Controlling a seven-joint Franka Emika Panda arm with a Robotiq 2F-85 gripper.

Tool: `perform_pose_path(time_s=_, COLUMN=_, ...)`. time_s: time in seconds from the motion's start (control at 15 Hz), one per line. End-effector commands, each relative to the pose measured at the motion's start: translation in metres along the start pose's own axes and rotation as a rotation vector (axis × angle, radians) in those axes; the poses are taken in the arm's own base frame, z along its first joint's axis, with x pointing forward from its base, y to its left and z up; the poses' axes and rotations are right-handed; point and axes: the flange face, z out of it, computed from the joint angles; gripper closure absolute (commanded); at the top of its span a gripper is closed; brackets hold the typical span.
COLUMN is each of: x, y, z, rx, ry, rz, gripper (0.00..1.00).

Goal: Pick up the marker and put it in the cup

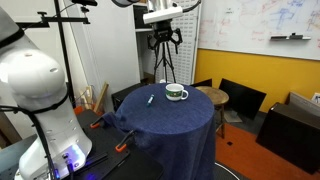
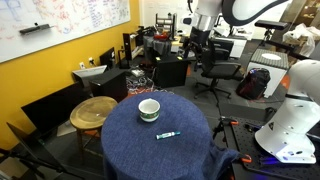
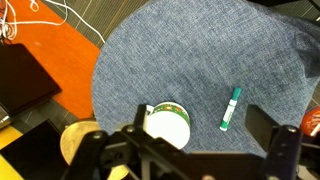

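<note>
Marker (image 3: pixel 232 109) lies near the cup (image 3: pixel 168 126), well below the spread claw (image 3: pixel 198 128).

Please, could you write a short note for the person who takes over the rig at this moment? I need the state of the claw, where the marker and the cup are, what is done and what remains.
Claw: open, holding nothing, high above the round table with the blue cloth.
Marker: lies flat on the cloth beside the cup, not touching it.
Cup: upright on the table, near the middle in both exterior views.
Done: nothing yet; the marker is not grasped.
Left: lower the claw over the marker, grasp it, lift it, carry it over the cup and release it inside.
</note>
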Motion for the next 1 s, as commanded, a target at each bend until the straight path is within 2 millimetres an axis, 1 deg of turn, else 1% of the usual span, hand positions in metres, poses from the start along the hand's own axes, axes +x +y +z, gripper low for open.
perform_pose_path(time_s=0.0, x=-0.001, y=0.0, z=0.003, rx=-0.008, ry=0.026, rz=-0.011, gripper=0.0)
perform_pose_path(time_s=0.2, x=0.003, y=0.001, z=0.017, rx=-0.013, ry=0.078, rz=-0.017, gripper=0.0)
perform_pose_path(time_s=0.4, x=0.007, y=-0.004, z=0.034, rx=-0.023, ry=0.134, rz=-0.031, gripper=0.0)
perform_pose_path(time_s=0.6, x=0.015, y=-0.011, z=0.051, rx=-0.019, ry=0.179, rz=-0.05, gripper=0.0)
perform_pose_path(time_s=0.93, x=0.036, y=-0.027, z=0.072, rx=0.034, ry=0.243, rz=-0.047, gripper=0.0)
